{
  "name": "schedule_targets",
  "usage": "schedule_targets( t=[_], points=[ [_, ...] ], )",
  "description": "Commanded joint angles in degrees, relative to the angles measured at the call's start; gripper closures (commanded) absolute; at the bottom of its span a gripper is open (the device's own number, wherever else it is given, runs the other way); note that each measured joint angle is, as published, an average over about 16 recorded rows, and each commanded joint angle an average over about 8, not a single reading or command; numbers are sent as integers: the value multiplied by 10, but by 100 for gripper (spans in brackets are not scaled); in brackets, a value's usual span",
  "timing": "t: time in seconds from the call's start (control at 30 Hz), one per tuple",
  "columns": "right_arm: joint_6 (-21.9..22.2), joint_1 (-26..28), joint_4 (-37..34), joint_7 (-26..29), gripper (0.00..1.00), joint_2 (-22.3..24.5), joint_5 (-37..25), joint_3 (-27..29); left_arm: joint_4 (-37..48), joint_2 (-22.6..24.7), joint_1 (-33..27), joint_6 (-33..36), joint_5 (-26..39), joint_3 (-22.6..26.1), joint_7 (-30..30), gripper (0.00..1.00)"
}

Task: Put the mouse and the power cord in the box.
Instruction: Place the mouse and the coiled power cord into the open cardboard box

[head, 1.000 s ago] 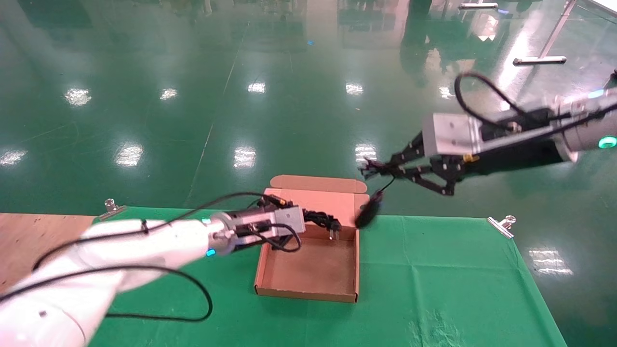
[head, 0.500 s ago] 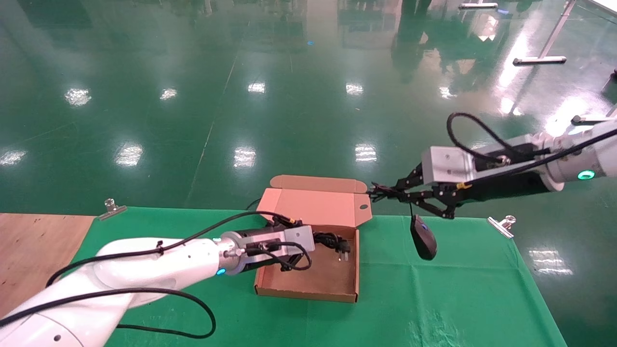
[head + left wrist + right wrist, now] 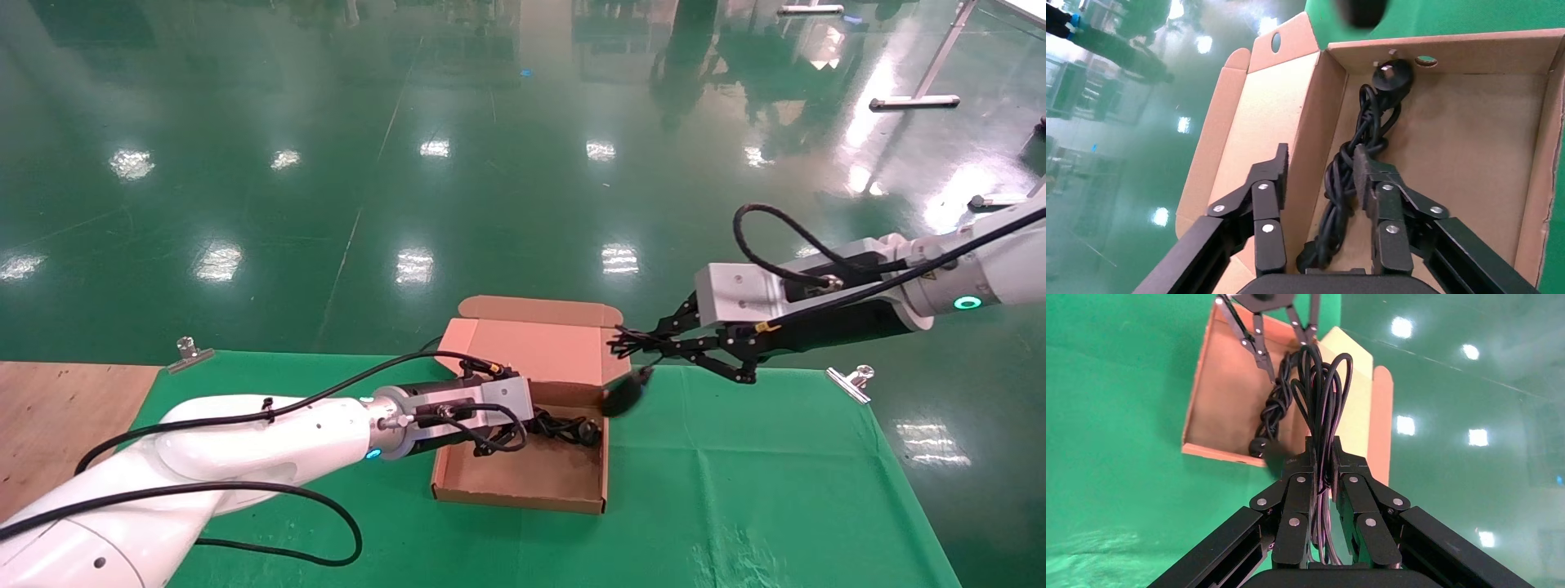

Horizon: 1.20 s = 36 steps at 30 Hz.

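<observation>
Your left gripper (image 3: pixel 1318 174), fingers spread, straddles the power cord (image 3: pixel 1358 156) lying along the box's (image 3: pixel 523 494) far wall. Your right gripper (image 3: pixel 625 343) pinches the mouse's wire; the mouse (image 3: pixel 621 396) dangles at the box's right edge.

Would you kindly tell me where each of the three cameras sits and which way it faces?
Head view: on the robot's head, looking forward and down at the green table; both white arms show.
Left wrist view: on the left arm, looking past the open left gripper into the shallow brown cardboard box, where the bundled black power cord lies.
Right wrist view: on the right arm, looking past the right gripper, shut on the black mouse wire.
Both wrist views share the box and cord.
</observation>
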Motion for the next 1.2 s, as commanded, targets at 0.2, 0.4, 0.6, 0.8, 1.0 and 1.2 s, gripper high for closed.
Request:
schedule_targets(
  t=[0.2,0.4,0.6,0.8,1.0,1.2],
  points=[
    [-10,8,3,7,100,-23,-8,-7,-10,-84,-10,143,-115,-52,-19,0],
    [-4,5,12,29,100,-61,-14,-13,-23,-217,18,292,-219,-115,-28,0],
    [25,-19,45,66,100,-116,-23,-28,-45,-316,57,340,-268,-147,-37,0],
    [77,-70,168,158,100,-137,2,-80,-57,-387,95,353,-302,-172,-32,0],
    [157,-102,291,259,100,-137,42,-183,-41,-427,124,368,-324,-187,-19,0],
    [226,-119,328,305,100,-135,73,-275,-14,-431,136,378,-327,-188,-3,0]
  ],
)
